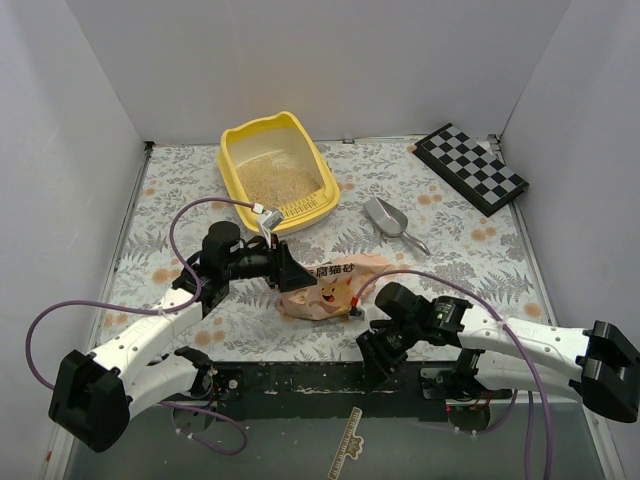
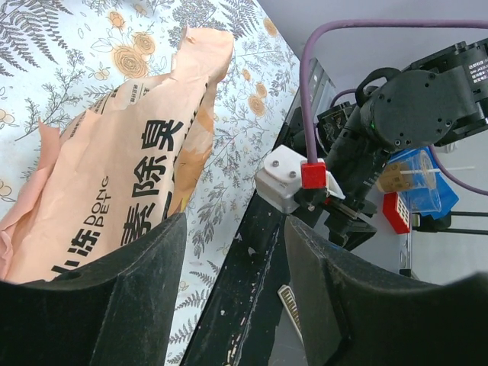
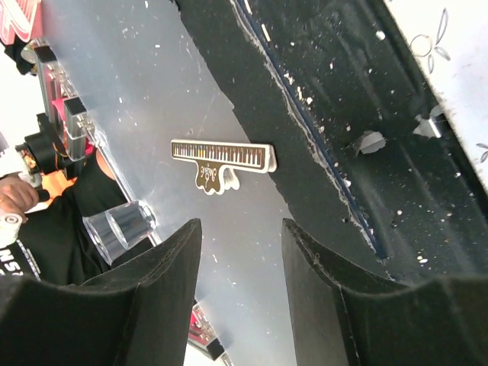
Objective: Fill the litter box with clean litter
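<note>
Already the litter box (image 1: 300,210), in the upper middle of the overhead view, has clean litter (image 1: 272,180) spread across its floor. How deep it lies I cannot tell from above. The crinkled orange-pink bag (image 1: 325,285) lies flat on the table (image 1: 470,250) at centre frame, well apart from the box.

The left gripper (image 1: 292,272) sits at the bag's left end. In its own wrist view the fingers stand apart with nothing between them, and the bag (image 2: 114,175) fills the left half of the frame, right against the left finger. The right gripper (image 1: 372,352) points down over the near edge at the lower middle of the overhead view. Its fingers are also spread and empty, with only a ruler-like strip (image 3: 221,156) showing beyond them.

To my eye the pouring is at a pause. If more litter is wanted, the next move calls for a firm pinch on the bag's crumpled paper, then a lift and a tilt with its mouth over the box.

I cannot make out where the bag's mouth is, or how much is left inside. The silver scoop (image 1: 388,222) lies apart, right of the box.
</note>
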Controlling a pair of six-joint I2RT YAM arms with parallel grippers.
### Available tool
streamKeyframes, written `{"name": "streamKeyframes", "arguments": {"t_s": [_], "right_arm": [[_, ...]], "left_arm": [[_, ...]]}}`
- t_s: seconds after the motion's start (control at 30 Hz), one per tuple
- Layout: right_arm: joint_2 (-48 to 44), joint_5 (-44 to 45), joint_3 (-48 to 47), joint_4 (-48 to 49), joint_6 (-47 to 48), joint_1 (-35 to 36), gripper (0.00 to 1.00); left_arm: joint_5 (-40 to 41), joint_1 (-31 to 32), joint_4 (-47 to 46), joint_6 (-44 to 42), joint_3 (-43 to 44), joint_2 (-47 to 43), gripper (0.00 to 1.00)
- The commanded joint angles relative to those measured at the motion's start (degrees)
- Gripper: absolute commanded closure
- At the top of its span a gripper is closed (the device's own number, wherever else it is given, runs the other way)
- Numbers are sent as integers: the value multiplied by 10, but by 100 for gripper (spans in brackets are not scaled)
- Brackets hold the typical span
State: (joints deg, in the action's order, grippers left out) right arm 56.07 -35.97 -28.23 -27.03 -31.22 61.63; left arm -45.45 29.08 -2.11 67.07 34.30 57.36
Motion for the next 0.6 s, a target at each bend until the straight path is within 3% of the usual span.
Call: {"name": "streamKeyframes", "arguments": {"t_s": [0.0, 0.37, 0.57], "right_arm": [[-8, 5, 7, -15, -36, 39, 46], [29, 28, 35, 77, -141, 154, 46], [61, 53, 64, 181, -217, 218, 46]], "left_arm": [[0, -3, 0, -18, -6, -19, 46], [4, -3, 5, -19, -8, -31, 44], [6, -3, 5, -18, -8, -36, 42]]}}
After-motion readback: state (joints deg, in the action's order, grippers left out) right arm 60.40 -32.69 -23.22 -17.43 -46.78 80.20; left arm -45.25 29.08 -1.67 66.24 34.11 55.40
